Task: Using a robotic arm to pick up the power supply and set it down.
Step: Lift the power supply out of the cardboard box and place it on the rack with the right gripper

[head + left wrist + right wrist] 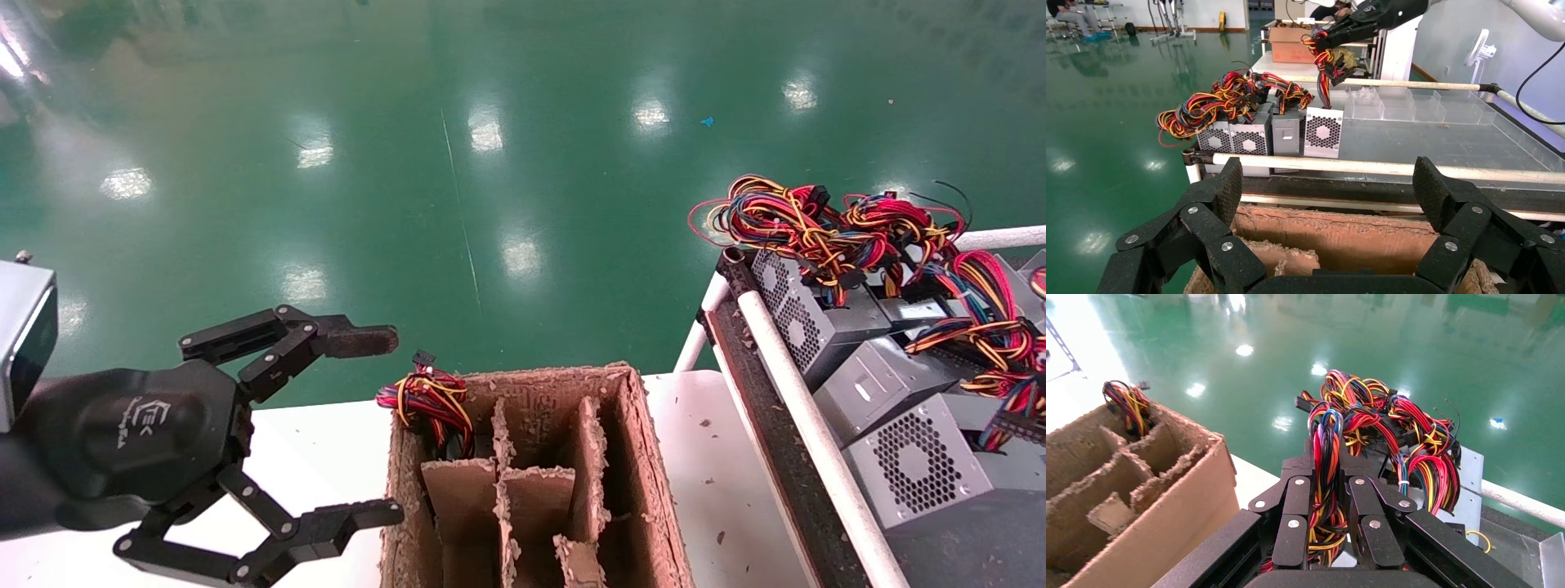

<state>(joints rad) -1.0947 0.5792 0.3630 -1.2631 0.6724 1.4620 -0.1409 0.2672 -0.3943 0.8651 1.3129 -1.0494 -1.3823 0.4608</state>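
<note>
Our right tool (1326, 478) is clenched on the wire bundle (1324, 471) of a power supply (1322, 131), which we think hangs below it; wires may slip. Our left tool (359, 425) waits released beside the cardboard box (645, 457).

no readable text or labels

Head camera looking steeply down over the cardboard box (531, 482) at six o'clock, left wrist camera facing level across that box's rim (1333, 236) toward the cart (1389, 166), right wrist camera peering closely along its pincer (1329, 478), all sharing the box (1138, 484).
</note>
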